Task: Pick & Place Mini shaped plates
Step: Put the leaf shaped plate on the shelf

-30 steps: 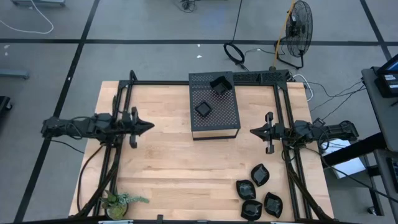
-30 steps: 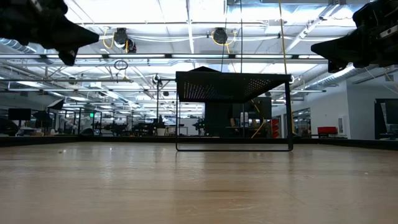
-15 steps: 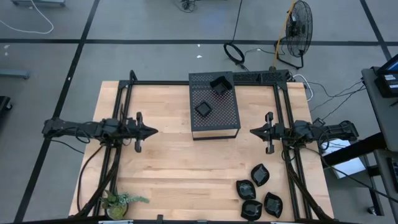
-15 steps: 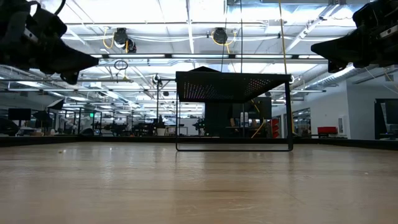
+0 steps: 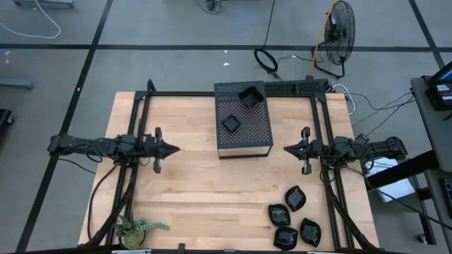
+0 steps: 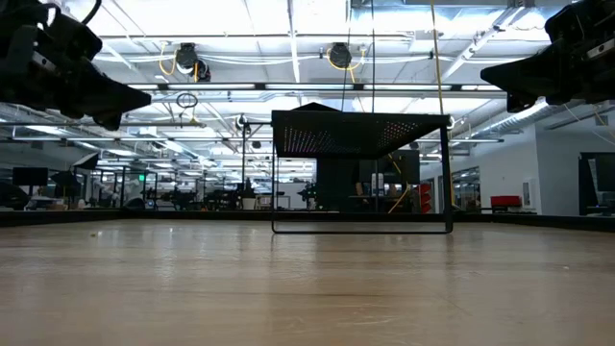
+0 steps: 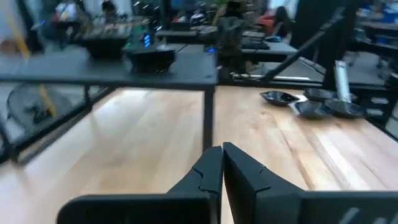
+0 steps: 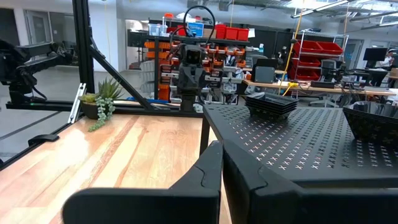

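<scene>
Several mini shaped plates (image 5: 295, 198) lie flat on the wood near the table's near right corner; the left wrist view shows them (image 7: 317, 107) too. Two stacks of square dishes sit on the perforated top of the black box (image 5: 244, 137), also in the right wrist view (image 8: 271, 104). My left gripper (image 5: 173, 149) (image 7: 222, 149) hovers shut, left of the box and above the table. My right gripper (image 5: 286, 149) (image 8: 221, 146) hovers shut, right of the box. Both point at the box and hold nothing.
A small green plant (image 5: 138, 227) stands at the near left corner. Black frame rails (image 5: 138, 113) run along the left, far and right sides of the table. Bare wood (image 5: 212, 197) stretches between the box and the near edge.
My left gripper has shifted a little toward the table's near edge and dropped slightly, staying shut, and has then held still. The plates have not moved.
</scene>
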You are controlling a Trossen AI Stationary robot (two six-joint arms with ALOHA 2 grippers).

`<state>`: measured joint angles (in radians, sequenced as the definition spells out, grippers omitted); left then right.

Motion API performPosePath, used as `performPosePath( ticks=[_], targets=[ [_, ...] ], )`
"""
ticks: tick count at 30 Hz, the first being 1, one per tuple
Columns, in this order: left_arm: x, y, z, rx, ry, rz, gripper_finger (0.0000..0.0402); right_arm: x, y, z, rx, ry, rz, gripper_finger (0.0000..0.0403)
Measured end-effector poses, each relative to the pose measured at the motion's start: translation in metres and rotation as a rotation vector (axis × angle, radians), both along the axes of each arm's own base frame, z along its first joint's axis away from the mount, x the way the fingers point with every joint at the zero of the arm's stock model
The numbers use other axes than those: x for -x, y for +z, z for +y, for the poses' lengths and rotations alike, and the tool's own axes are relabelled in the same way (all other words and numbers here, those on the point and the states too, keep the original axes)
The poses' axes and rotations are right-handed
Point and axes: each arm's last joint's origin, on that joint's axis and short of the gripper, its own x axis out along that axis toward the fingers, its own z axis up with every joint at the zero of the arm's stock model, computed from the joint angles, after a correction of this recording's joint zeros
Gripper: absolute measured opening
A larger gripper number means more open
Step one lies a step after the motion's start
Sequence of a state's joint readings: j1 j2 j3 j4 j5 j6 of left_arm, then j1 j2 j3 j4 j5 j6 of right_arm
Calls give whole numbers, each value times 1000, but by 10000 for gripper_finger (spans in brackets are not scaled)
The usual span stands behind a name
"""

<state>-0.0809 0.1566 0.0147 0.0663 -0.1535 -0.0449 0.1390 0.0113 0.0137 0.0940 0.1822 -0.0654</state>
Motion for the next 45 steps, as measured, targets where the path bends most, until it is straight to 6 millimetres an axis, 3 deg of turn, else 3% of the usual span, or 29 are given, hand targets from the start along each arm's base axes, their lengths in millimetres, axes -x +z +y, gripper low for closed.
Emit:
performPosePath(
  ticks=[5,13,45],
  targets=[
    [0,-2,1,104,49,15,25,0,0,0,0,0,1,0],
    [0,-2,1,-50,39,30,26,0,0,0,0,0,0,0],
    [0,-1,1,-15,45,11,26,0,0,0,0,0,0,0]
  ],
)
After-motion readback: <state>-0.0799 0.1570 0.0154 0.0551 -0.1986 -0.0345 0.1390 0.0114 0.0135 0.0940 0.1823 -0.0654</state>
